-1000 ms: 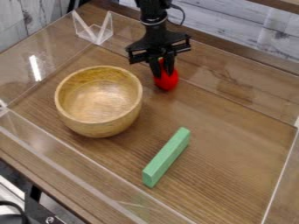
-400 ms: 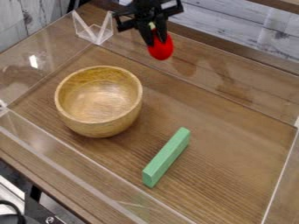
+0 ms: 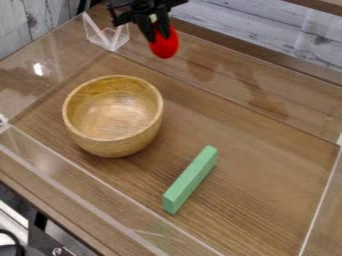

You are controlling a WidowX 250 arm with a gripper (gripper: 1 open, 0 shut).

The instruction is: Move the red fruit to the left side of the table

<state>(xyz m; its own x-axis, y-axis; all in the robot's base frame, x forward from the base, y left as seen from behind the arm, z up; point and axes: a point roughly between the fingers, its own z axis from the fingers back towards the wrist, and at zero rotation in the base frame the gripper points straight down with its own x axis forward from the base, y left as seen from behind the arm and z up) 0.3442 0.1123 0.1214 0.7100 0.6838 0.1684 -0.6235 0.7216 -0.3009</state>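
The gripper (image 3: 156, 27) hangs at the top edge of the view, dark and partly cut off, with its black fingers (image 3: 144, 16) closed on the fruit (image 3: 163, 43). The fruit hangs clear of the table (image 3: 254, 110), held from above so that its upper part is hidden between the fingers. What shows is a small, rounded body of bright, glossy red, a little longer than wide, with its lower end free below the fingertips. Any leafy top cannot be made out; it is either covered by the fingers or too small to tell. The fruit is much smaller than the bowl (image 3: 114, 114).

In the view, the fruit sits near the far side of the table, above and a little right of the bowl, and just right of a clear folded acrylic piece (image 3: 104, 33) standing by the back wall. The wood below it shows a faint glossy sheen.

The bowl is round, light wood, upright and empty, resting on the left half of the table. A green block (image 3: 191, 179) lies flat nearer the front, slanting from lower left to upper right, well apart from both the bowl and the fruit. Clear walls (image 3: 54, 200) edge the brown wood-grain top.
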